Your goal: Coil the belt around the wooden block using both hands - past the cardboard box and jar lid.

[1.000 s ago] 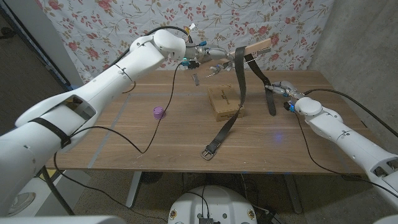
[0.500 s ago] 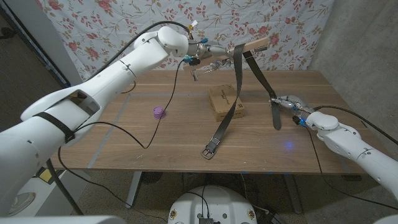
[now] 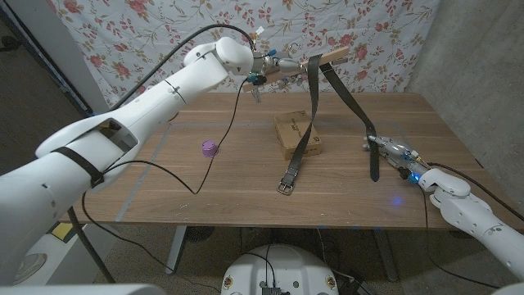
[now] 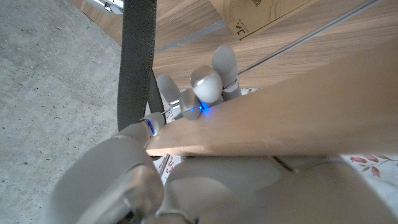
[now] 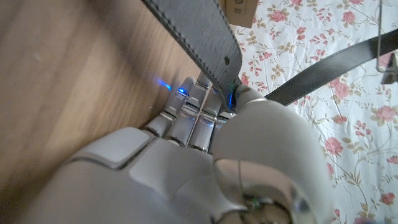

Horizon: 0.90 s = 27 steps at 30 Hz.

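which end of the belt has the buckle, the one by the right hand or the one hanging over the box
The buckle is on the free end past the cardboard box; the right hand grips the plain holed end.

No legible text, brand or number found. The cardboard box [image 3: 296, 135] near the middle of the surface [image 3: 164, 176] carries dark printed marks, too small to read.

The head view looks down from above over the whole wooden surface [image 3: 205, 184], facing the far floral backdrop [image 3: 147, 24]. Each wrist view sits very close behind its own fingers [image 4: 205, 87] [image 5: 186, 118]. All three share the belt [image 3: 311, 98] and surface.
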{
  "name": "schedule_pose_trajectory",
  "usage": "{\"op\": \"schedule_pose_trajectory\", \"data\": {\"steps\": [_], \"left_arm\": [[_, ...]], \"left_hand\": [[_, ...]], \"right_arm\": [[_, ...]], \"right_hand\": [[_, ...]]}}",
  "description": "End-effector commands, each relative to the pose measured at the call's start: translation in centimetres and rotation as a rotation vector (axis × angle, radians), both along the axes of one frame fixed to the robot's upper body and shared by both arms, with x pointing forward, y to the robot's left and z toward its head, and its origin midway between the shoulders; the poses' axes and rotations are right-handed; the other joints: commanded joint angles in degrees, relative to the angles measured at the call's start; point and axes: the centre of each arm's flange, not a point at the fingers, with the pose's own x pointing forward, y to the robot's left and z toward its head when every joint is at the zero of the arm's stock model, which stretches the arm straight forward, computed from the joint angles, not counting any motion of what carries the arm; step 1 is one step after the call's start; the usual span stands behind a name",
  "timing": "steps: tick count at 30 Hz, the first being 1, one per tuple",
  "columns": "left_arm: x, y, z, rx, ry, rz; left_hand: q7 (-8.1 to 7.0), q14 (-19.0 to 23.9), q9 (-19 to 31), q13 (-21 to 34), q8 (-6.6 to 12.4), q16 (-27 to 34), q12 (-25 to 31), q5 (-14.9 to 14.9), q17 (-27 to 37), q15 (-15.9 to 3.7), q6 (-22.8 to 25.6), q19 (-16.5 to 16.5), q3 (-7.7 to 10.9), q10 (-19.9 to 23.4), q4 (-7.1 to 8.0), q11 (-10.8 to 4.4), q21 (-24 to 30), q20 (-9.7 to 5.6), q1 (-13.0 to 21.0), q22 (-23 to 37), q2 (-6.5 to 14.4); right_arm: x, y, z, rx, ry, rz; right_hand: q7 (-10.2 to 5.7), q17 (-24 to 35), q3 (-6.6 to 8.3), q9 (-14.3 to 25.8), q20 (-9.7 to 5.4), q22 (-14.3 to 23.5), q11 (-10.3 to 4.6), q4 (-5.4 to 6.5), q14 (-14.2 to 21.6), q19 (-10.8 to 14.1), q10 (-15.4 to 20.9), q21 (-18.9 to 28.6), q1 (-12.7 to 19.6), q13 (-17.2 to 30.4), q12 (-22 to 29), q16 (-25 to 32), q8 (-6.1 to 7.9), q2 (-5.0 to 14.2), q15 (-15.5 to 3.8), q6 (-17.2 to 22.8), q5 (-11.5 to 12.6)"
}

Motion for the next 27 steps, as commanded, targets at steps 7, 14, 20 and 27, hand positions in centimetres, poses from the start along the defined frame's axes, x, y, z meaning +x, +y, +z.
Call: {"op": "schedule_pose_trajectory", "data": {"steps": [7, 14, 20, 27], "left_arm": [[1.3, -2.1, 0.3, 0.047, -0.044, 0.068], [1.4, -3.2, 0.1, 0.041, -0.070, 0.099], [1.2, -3.3, -0.2, -0.049, -0.115, 0.110], [1.5, -4.2, -0.7, 0.030, -0.086, 0.069]], "left_hand": [[0.56, 0.1, 0.0, 0.2, 0.36, 0.2, 0.4, -0.5, 0.1, -0.49, -0.2, 0.5, 0.54, 0.3, -0.02, -0.24, 0.5, -2.47, -0.2, 0.2, 0.7], [0.62, -0.1, 0.1, 0.2, 0.54, -0.1, 0.4, -0.8, -0.3, -0.48, -0.5, 0.8, 0.64, 0.5, -0.05, -0.06, 0.5, -2.55, -0.2, 0.1, 0.9], [0.60, 0.4, 0.1, 0.1, 0.68, 0.4, 0.5, -0.9, 0.1, -0.52, -0.3, 1.1, 0.71, 1.0, -0.04, -0.27, 0.5, -2.69, -0.2, 0.1, 1.1], [0.51, 0.5, -0.2, 0.2, 0.73, 1.0, 0.4, -1.1, 0.8, -0.56, -0.2, 1.2, 0.71, 1.1, -0.01, -0.47, 0.7, -2.79, -0.4, 0.3, 1.3]], "right_arm": [[-6.7, 3.8, 8.8, -0.226, -0.580, 0.673], [-9.3, 6.6, 13.3, -0.418, -0.672, 0.762], [-11.7, 8.8, 15.9, -0.547, -0.743, 0.822], [-13.4, 9.1, 18.1, -0.534, -0.835, 0.818]], "right_hand": [[-2.63, 2.0, -0.23, 0.3, -3.68, 0.3, -0.34, -0.50, 1.8, 1.5, 1.5, 1.5, 1.8, -0.4, 0.7, 1.7, 0.01, 1.31, -7.84, 5.8, -0.6], [-2.22, 2.5, -0.17, 0.4, -3.52, 0.4, -0.07, -0.59, 2.0, 1.6, 1.8, 1.9, 2.1, -0.5, 0.8, 1.9, -0.14, 1.51, -7.81, 6.0, -0.8], [-1.83, 3.1, -0.20, 0.6, -3.34, 0.5, 0.11, -0.58, 2.2, 1.8, 1.9, 2.4, 2.2, -0.5, 1.0, 2.1, -0.41, 1.60, -7.67, 5.9, -1.1], [-2.11, 3.4, -0.16, 0.8, -3.56, 0.6, -0.12, -0.52, 1.8, 1.9, 1.8, 2.9, 2.3, -0.2, 1.2, 1.9, -0.59, 1.57, -7.73, 5.9, -1.3]]}}
